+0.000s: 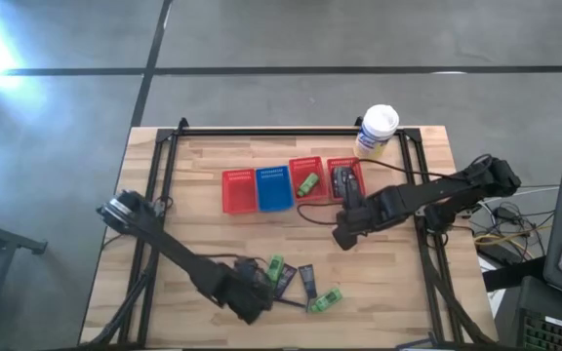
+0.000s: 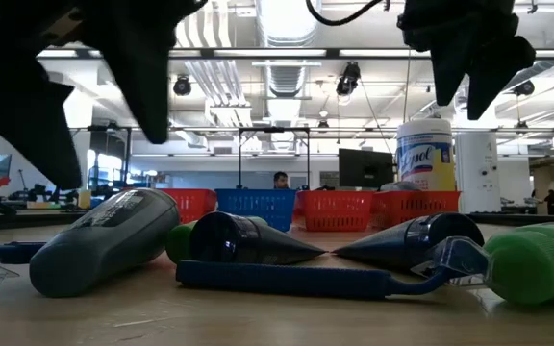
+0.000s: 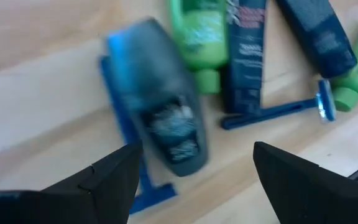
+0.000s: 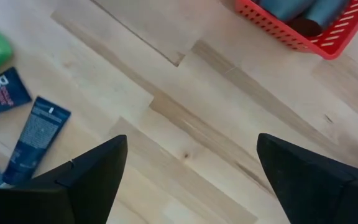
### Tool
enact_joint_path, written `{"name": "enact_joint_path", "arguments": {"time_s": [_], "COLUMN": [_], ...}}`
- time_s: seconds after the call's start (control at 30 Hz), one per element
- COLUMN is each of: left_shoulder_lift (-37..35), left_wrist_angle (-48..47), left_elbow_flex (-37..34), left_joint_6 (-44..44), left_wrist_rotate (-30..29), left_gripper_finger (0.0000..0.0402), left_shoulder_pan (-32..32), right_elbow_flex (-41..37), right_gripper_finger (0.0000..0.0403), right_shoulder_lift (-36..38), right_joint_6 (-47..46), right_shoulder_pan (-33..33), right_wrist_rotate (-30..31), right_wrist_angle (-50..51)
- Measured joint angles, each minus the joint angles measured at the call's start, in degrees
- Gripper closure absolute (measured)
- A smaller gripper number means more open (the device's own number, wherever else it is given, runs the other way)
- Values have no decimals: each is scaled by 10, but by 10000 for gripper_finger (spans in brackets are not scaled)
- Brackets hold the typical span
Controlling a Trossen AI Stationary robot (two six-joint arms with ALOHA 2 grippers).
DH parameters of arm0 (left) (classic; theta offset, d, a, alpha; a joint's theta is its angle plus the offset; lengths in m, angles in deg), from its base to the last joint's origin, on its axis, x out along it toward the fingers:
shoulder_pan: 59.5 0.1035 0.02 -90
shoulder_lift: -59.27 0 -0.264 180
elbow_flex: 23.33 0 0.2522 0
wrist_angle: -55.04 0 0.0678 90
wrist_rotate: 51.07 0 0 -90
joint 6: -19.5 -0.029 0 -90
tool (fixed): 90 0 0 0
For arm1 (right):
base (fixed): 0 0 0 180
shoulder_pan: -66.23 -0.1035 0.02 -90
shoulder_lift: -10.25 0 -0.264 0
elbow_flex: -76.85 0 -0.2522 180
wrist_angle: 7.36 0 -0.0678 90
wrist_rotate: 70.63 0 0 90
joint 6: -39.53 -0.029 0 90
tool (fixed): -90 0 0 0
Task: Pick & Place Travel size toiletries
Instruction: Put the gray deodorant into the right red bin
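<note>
Left wrist view | grey bottle [image 3: 166, 118] blurred, dark label | left pincer [image 3: 194, 180] part open, empty

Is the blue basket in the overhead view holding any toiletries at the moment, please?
No, the blue basket looks bare inside, while a green bottle lies in the red basket beside it.

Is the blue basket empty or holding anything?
Empty, as far as the high view shows: the blue basket has a plain blue floor, while a green bottle lies in the red basket beside it.
</note>
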Motion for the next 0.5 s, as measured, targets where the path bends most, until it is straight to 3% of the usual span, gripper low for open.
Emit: {"name": "enact_joint_path", "arguments": {"time_s": [0.23, 0.5], "left_shoulder_lift": [98, 118], "left_wrist_angle": [-60, -94], "left_elbow_flex": [103, 123], "left_joint_6": [19, 35], "left_wrist_rotate": [35, 35], "left_gripper_finger": [114, 144], "left_shoulder_pan": [-1, -3], "right_elbow_flex": [0, -1], "right_gripper_finger": [72, 87], "right_shoulder_lift": [0, 0], "right_joint_6": [10, 10], "right_shoulder_pan": [-17, -18], "right_wrist_rotate": [10, 13], "right_wrist_angle": [0, -1]}}
